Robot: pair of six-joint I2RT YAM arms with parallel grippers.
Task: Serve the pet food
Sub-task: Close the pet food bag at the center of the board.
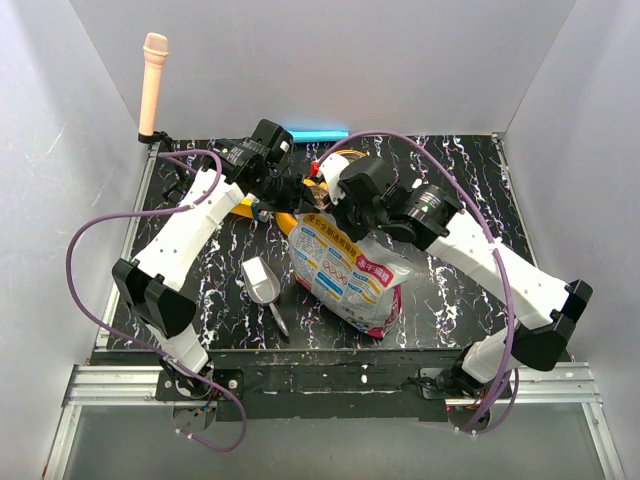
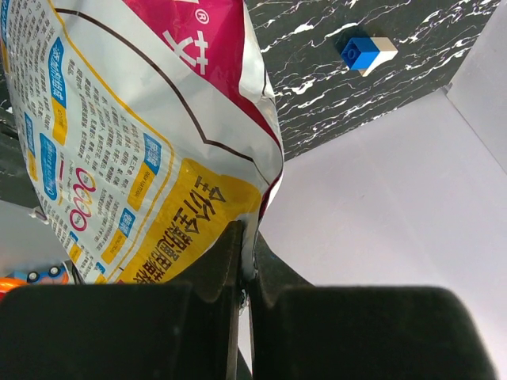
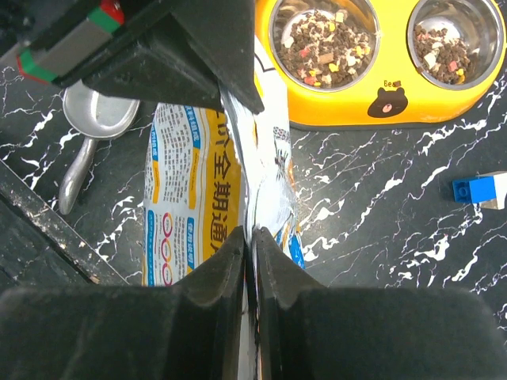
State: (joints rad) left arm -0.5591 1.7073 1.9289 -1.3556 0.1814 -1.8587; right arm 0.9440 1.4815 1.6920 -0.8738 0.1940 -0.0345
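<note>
A: Quick one. Where's the pet food [image 3: 321, 36]?

B: In the yellow double bowl [image 3: 348, 103], both steel cups. The right wrist view shows brown kibble with some pink and pale bits in each. Neither cup is brimming.

A: Grippers?

B: The left gripper [image 2: 247, 237] has its jaws pressed together on the bag's [image 1: 345, 265] top edge, with foil caught between the pads. The right gripper [image 3: 249, 237] pinches the same seam a little further along, with only the thin foil between its fingers. (The top view confirms both arms meet at the bag's top.)

A: Is the bag open or sealed?

B: Can't tell, the mouth is hidden behind the fingers in every view. No kibble shows at the seam.

A: Scoop?

B: The scoop [image 1: 262, 280] is lying on the table [image 1: 450, 290] just left of the bag, and nobody is holding it. I see no kibble in it.

A: So how far along?

B: My read is that the serving itself looks done or nearly so, since food is already in both cups. What's left is probably bag handling, either pulling the mouth apart for more or pinching it closed. The frames don't say which.

A: Anything else?

B: A small blue brick [image 3: 475, 188] sits right of the bowl, and a cream-coloured block is touching it.
</note>
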